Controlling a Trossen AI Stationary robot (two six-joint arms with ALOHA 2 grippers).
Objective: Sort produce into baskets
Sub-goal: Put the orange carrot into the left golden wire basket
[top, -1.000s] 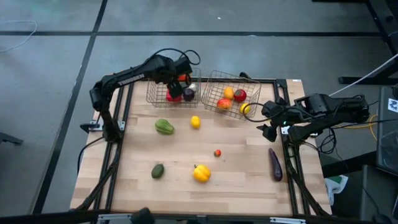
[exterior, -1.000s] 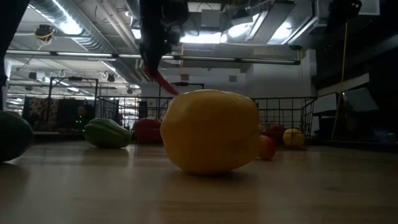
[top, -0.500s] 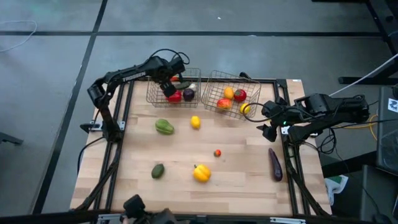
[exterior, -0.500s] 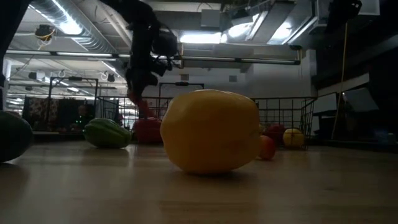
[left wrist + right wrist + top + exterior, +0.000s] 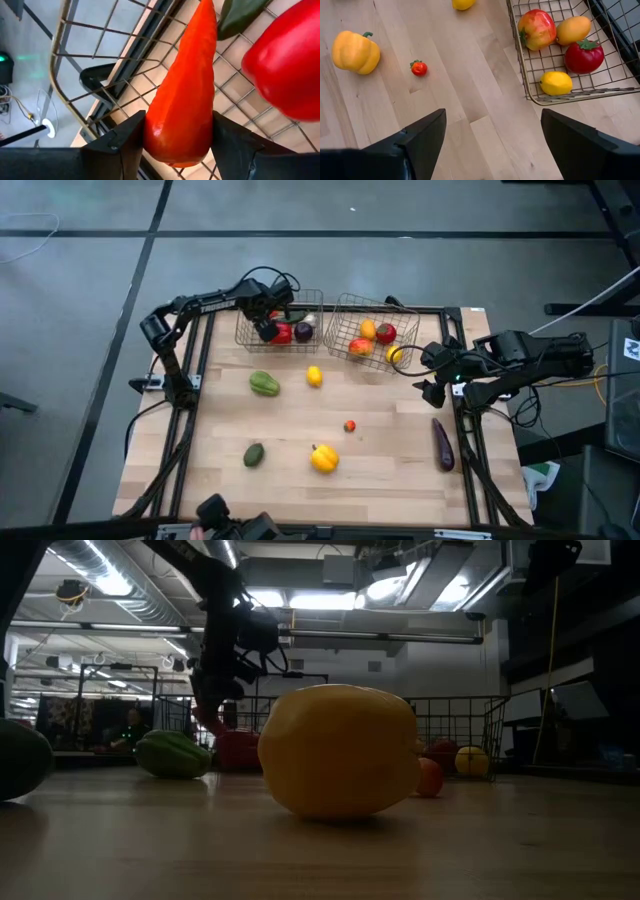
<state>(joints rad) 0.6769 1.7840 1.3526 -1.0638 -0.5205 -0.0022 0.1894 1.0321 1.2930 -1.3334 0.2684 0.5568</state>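
Orange-red, the carrot sits clamped between my left gripper jaws, hanging low inside the left basket beside a red pepper. If I release carelessly, I judge its tip may snag the mesh. My right gripper waits, jaws apart, beside the right basket.

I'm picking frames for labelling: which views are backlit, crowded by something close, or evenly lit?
Low view: backlit by ceiling lights, with the yellow pepper looming large and the left gripper a silhouette. Left wrist view: the carrot fills the frame over basket mesh. High view: even light on the table.
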